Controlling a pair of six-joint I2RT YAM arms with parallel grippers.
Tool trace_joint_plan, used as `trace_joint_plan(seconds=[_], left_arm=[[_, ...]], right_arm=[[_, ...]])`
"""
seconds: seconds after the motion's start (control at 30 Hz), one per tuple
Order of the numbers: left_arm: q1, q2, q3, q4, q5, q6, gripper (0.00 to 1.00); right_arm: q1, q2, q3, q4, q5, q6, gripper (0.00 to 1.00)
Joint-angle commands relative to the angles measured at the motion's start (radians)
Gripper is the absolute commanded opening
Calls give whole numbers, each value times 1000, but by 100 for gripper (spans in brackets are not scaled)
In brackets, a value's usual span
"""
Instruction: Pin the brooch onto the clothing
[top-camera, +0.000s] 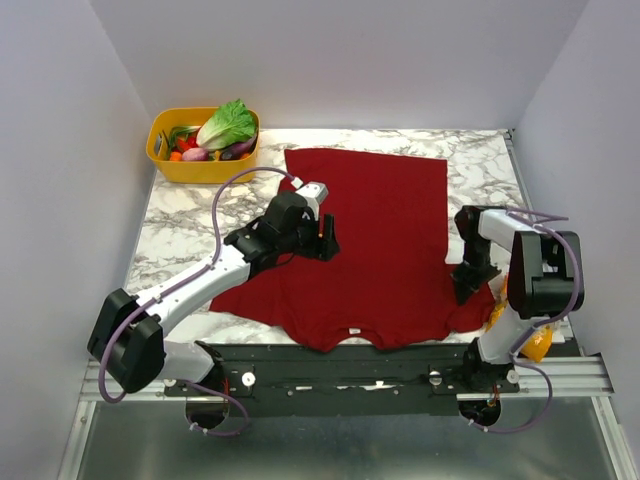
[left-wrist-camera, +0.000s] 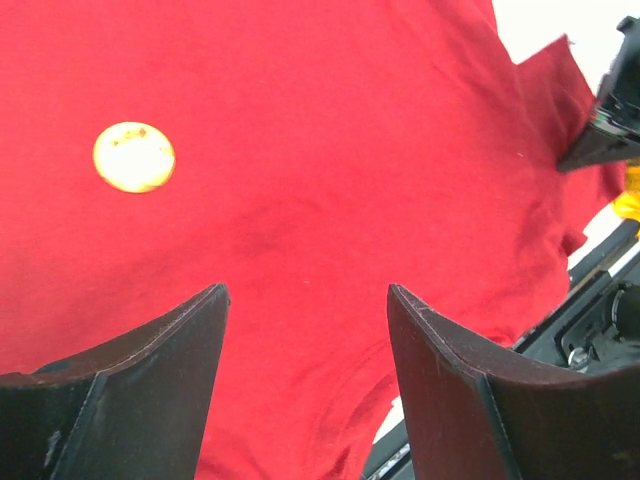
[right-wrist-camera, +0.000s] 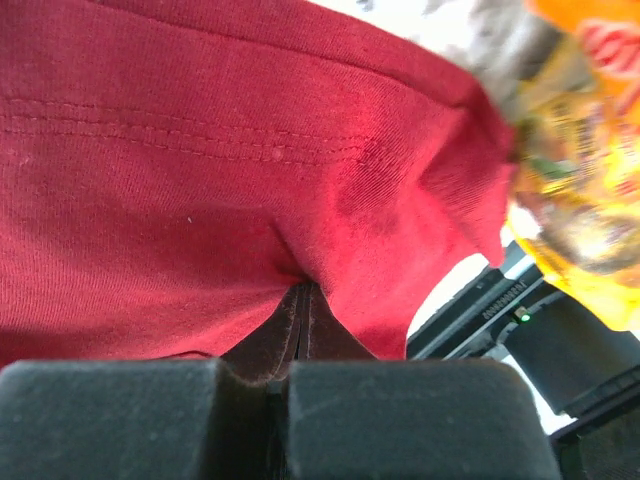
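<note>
Most of the task is seemingly being finished: the brooch (left-wrist-camera: 134, 157) is lying on the clothing (left-wrist-camera: 350, 150), ahead-left of the left gripper (left-wrist-camera: 305, 292), which is standing open and empty. A sleeve fold is being pinched by the closed right gripper (right-wrist-camera: 303, 300); whether the pin is fastened cannot be told.

Bright even light, soft shadows, snack bag (right-wrist-camera: 585, 150) blurred at right wrist, perhaps overexposed

**Red shirt, gold brooch, marble table**

The shirt (top-camera: 380, 240) is plain dark red, with a white label (top-camera: 353, 331). Up-left of the left gripper's (left-wrist-camera: 305, 290) 2 black fingers (left-wrist-camera: 150, 380) lies a mottled golden-yellow brooch (left-wrist-camera: 134, 157). Right of the right gripper's (right-wrist-camera: 303, 290) black jaws, the bag (right-wrist-camera: 585, 200) is orange-yellow. The table (top-camera: 190, 225) is white marble, grey-veined; the bin (top-camera: 200, 170) is yellow.
</note>
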Motion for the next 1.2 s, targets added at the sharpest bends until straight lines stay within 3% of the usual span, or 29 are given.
trace_joint_plan(seconds=[0.0, 0.17, 0.3, 0.43, 0.5, 0.53, 0.63, 0.7, 0.77, 0.8, 0.87, 0.9, 0.97, 1.17], left_arm=[[18, -25, -12, -19, -28, 3, 74], [22, -22, -12, -19, -37, 1, 75], [24, 4, -12, -11, -43, -3, 77], [34, 65, -2, -5, -60, -3, 77], [53, 91, 24, -11, -63, 6, 77], [62, 119, 34, -13, -63, 15, 77], [105, 177, 99, -49, -107, 40, 73], [139, 208, 142, -42, -106, 47, 66], [180, 272, 181, -40, -117, 58, 51], [191, 298, 239, -52, -118, 66, 31], [212, 398, 315, -86, -172, 92, 5], [217, 438, 415, -141, -190, 105, 0], [215, 553, 515, -196, -280, 148, 0], [219, 832, 871, -307, -416, 225, 0]], right_arm=[[-40, -7, -32, -23, 42, 28, 0], [-40, -48, 3, -40, 103, 8, 1], [-29, -233, 36, -12, 174, -81, 0], [-14, -401, 51, 144, 70, -231, 1], [-8, -455, 33, 233, -20, -343, 8], [-6, -464, 25, 270, -107, -365, 1], [47, -441, 55, 327, -105, -395, 1], [95, -378, 118, 318, -70, -421, 0], [113, -329, 163, 308, -55, -438, 0], [116, -309, 180, 308, -56, -454, 1], [123, -271, 207, 347, -93, -486, 0], [124, -263, 209, 370, -120, -526, 0], [141, -257, 198, 440, -192, -553, 1], [179, -208, 201, 491, -194, -586, 6]])
